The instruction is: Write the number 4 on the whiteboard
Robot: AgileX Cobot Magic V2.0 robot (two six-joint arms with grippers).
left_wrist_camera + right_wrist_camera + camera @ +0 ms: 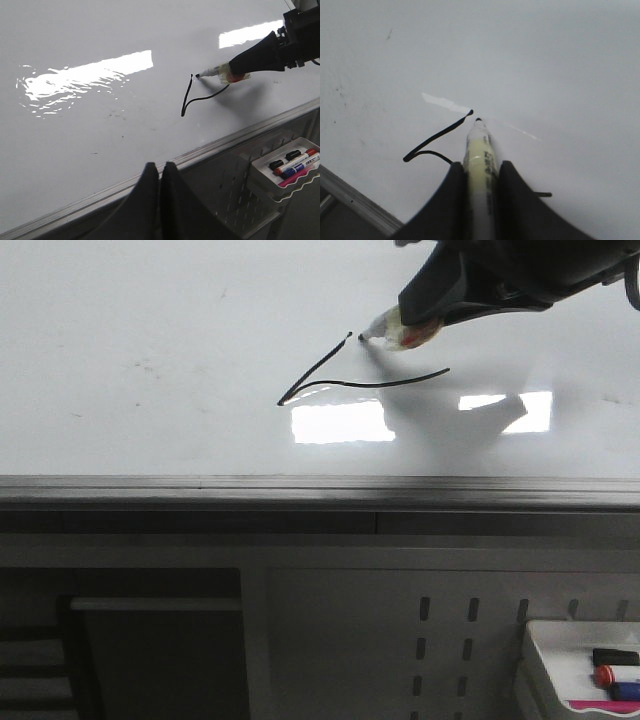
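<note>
Whiteboard [150,360] shows slant and crossbar only. Your right tool [481,172], clamping the marker [385,332], may start the vertical too far left; left tool [160,175] sits closed, empty.

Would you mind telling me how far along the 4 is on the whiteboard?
Done: the slanted stroke and the wavy crossbar are drawn on the whiteboard. In hand: the right tool grips the marker, tip just beside the slant's upper end. Left: the vertical stroke. The left tool hangs shut, idle.
</note>
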